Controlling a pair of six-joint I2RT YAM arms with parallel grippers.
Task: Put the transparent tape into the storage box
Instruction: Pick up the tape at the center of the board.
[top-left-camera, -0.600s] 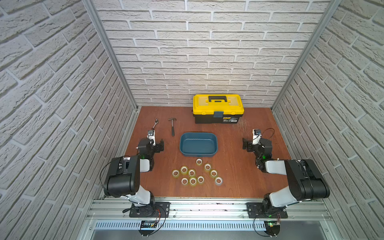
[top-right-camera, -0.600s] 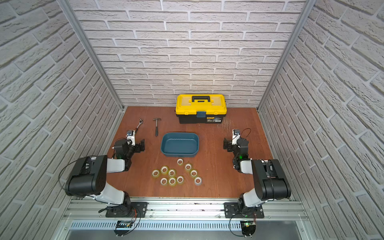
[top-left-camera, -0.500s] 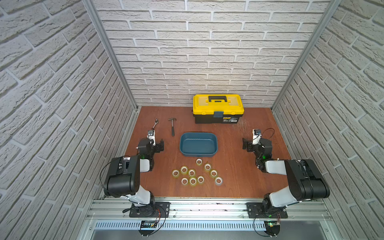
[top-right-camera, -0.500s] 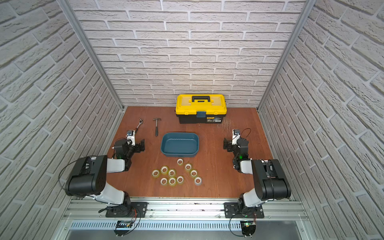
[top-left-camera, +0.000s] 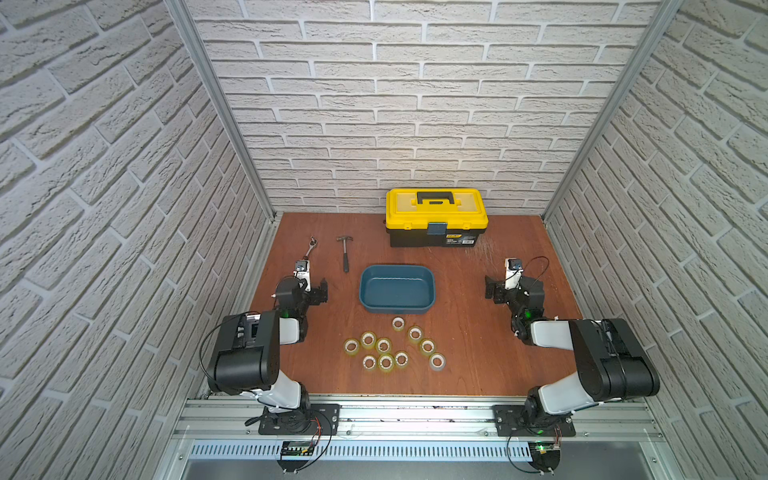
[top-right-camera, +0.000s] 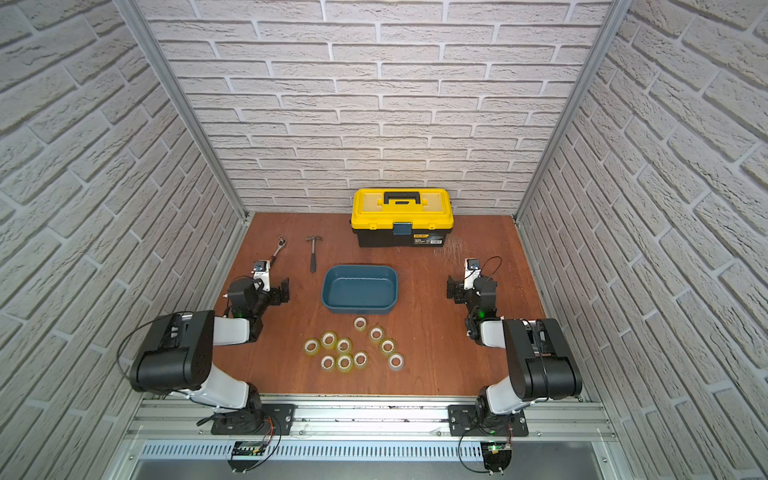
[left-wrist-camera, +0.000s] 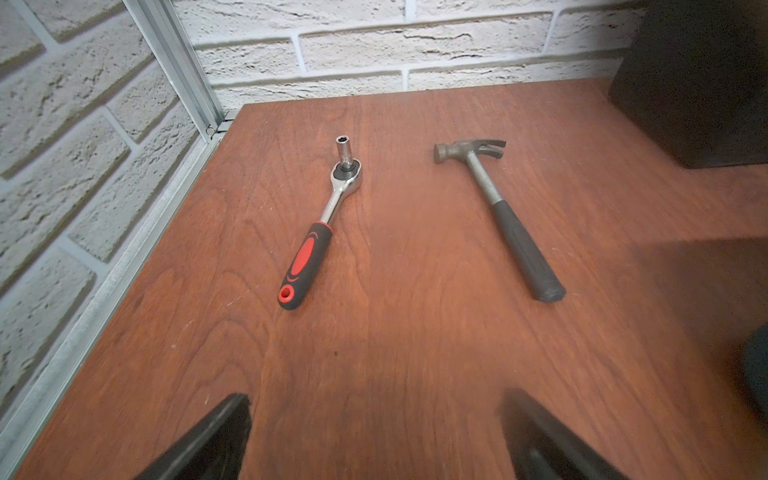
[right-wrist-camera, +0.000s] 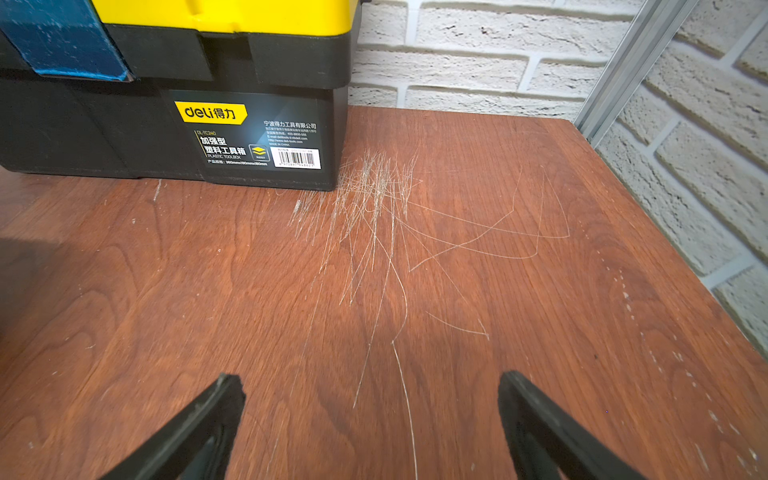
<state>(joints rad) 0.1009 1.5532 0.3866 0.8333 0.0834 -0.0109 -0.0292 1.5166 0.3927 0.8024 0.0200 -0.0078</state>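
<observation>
Plainly, neither arm has anything in hand: the left end effector (left-wrist-camera: 374, 411) has its jaws spread wide over bare counter (left-wrist-camera: 395, 332) with nothing between them, and the right end effector (right-wrist-camera: 370, 386) gapes just as wide and is just as empty. The left one sits low just off the left side of the storage box (top-left-camera: 397, 291) and the right one off its right side, each apart from it. Both wrist cameras look past the storage box towards the back wall: the left sees a ratchet wrench (left-wrist-camera: 320, 224) and a hammer (left-wrist-camera: 498, 212), the right sees the yellow toolbox (right-wrist-camera: 174, 124). The transparent tape (top-left-camera: 382, 345) lies flat on the near side of the storage box, ten small rolls in a loose cluster well short of either end effector. The closest roll is just off the near wall and a greyer roll (top-left-camera: 437, 361) is farthest out. The box looks empty, so I judge the task not yet begun. The likely trouble is the crowding: several rolls lie nearly touching, so wide jaws coming down on one may shove its neighbours, pinch two at once, or tip a roll onto its edge so that it rolls away. The rolls are also low and smooth, so a shallow pinch could slip off, and a release too near the rim could bounce a roll back out.
</observation>
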